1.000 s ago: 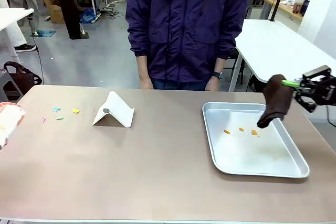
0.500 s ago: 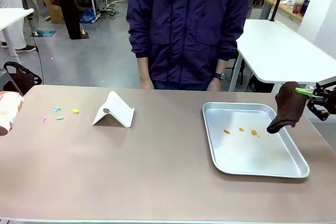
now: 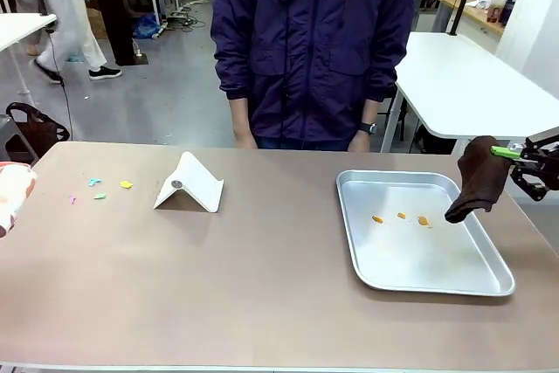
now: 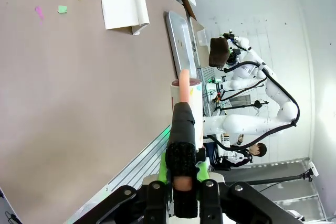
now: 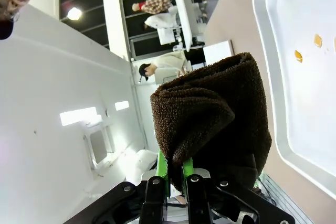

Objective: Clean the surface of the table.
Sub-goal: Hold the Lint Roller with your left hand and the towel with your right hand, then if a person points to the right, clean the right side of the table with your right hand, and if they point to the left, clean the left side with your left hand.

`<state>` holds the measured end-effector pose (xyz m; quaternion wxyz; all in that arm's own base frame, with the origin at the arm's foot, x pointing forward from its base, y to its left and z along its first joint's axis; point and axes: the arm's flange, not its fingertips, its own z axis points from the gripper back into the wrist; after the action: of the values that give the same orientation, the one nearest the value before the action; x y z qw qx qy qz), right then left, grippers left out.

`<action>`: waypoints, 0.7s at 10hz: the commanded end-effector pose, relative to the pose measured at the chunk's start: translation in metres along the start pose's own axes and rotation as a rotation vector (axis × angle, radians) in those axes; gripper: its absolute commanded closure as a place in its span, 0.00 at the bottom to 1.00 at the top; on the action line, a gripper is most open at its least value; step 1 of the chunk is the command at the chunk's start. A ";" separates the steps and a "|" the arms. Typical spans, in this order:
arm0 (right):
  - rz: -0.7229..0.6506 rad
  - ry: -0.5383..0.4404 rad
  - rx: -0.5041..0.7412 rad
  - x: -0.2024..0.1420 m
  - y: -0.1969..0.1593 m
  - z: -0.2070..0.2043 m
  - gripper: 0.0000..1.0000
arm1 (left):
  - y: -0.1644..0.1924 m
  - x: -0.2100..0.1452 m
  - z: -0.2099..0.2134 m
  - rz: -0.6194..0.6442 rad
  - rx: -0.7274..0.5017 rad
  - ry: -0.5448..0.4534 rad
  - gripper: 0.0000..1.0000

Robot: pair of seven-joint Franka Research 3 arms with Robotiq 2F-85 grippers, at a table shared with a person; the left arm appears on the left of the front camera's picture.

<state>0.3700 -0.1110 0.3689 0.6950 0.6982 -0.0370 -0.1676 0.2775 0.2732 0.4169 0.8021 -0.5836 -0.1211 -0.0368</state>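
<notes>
one metal tray [image 3: 489, 282] holding three orange crumbs [image 3: 423, 221], four coloured paper scraps [image 3: 126, 184] and one white folded stand [image 3: 190, 183] lie on the taupe table [image 3: 262, 294]. right gripper [image 5: 173, 170] pinches one brown cloth [image 5: 215, 114] by the tray's right rim; left gripper [image 4: 182, 176] clamps one black-handled tool [image 4: 182, 129] at the table's left edge. one person [image 3: 310, 41] stands beyond, a white table [image 3: 463, 76] behind

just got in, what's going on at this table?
Cleanup of the table, not yet under way. The right tool is shut on a dark brown cloth, held in the air by the right rim of the metal tray, which holds orange crumbs. The left tool grips what looks like a lint roller at the left edge. Coloured paper scraps lie untouched. The person stands opposite, hands down.
</notes>
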 end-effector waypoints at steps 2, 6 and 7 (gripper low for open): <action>-0.019 -0.004 0.010 0.000 0.007 -0.001 1.00 | -0.004 -0.001 0.001 -0.007 0.002 0.004 1.00; -0.019 -0.004 0.010 0.000 0.007 -0.001 1.00 | -0.004 -0.001 0.001 -0.007 0.002 0.004 1.00; -0.019 -0.004 0.010 0.000 0.007 -0.001 1.00 | -0.004 -0.001 0.001 -0.007 0.002 0.004 1.00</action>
<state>0.3700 -0.1110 0.3689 0.6950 0.6982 -0.0370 -0.1676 0.2775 0.2732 0.4169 0.8021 -0.5836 -0.1211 -0.0368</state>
